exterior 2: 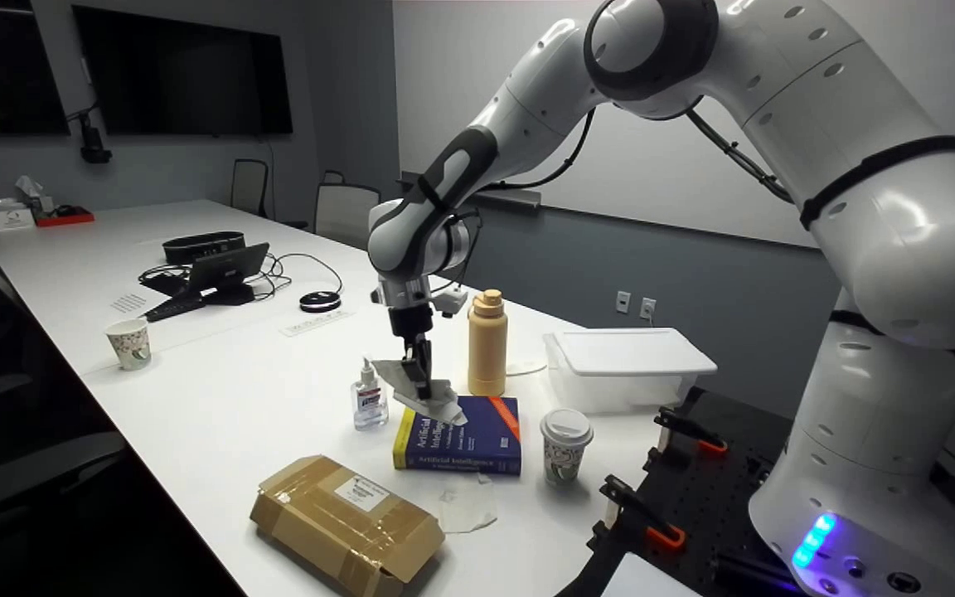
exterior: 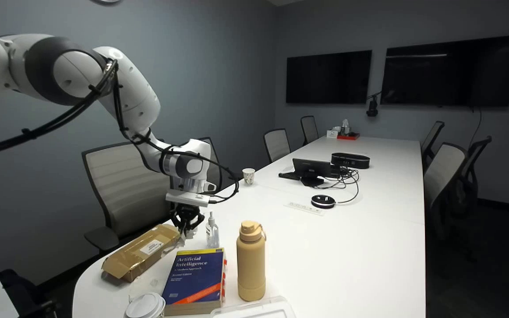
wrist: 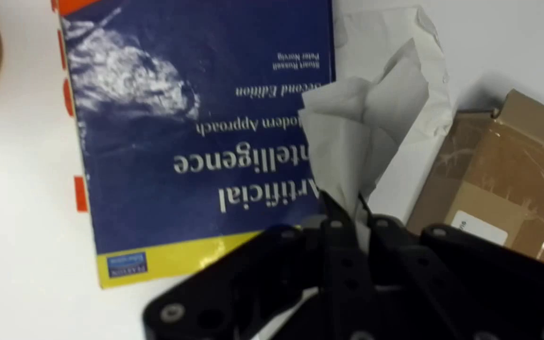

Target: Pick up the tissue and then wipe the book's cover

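The blue book (exterior: 195, 276) lies flat on the table, its cover up; it also shows in an exterior view (exterior 2: 486, 427) and in the wrist view (wrist: 196, 108). A bright, glossy patch lies on its cover; I cannot tell whether it is glare or liquid. My gripper (wrist: 345, 203) is shut on a crumpled white tissue (wrist: 354, 127), which hangs out beyond the fingertips. In an exterior view the gripper (exterior 2: 419, 388) holds the tissue (exterior 2: 442, 404) above the book's yellow-edged end. The gripper (exterior: 185, 227) also shows beyond the book. Whether the tissue touches the cover is unclear.
A flat white paper (exterior 2: 467, 504) lies beside the book. A taped cardboard box (exterior 2: 349, 522), clear pump bottle (exterior 2: 370, 402), tan bottle (exterior 2: 487, 344), lidded cup (exterior 2: 564, 448) and plastic bin (exterior 2: 627, 365) surround it. A paper cup (exterior 2: 129, 344) stands farther off.
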`<act>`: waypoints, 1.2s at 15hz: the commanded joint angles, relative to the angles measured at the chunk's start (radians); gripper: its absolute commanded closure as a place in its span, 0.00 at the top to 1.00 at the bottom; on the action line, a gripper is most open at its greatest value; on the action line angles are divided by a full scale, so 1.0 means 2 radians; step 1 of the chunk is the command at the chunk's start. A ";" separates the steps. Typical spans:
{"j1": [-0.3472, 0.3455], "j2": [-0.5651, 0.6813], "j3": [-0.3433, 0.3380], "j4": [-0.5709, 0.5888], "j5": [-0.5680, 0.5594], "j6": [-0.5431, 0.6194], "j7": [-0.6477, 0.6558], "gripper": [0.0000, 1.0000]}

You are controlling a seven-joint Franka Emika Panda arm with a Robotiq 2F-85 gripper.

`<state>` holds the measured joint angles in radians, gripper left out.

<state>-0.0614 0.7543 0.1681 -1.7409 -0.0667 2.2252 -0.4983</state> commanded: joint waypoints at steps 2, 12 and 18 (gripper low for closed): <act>-0.005 -0.015 -0.027 -0.048 -0.004 0.008 0.017 0.01; 0.018 0.031 -0.051 -0.035 -0.037 0.092 0.061 0.01; 0.029 0.076 -0.055 -0.012 -0.060 0.131 0.068 0.01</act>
<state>-0.0270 0.8669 0.0745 -1.8056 -0.1573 2.4590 -0.3876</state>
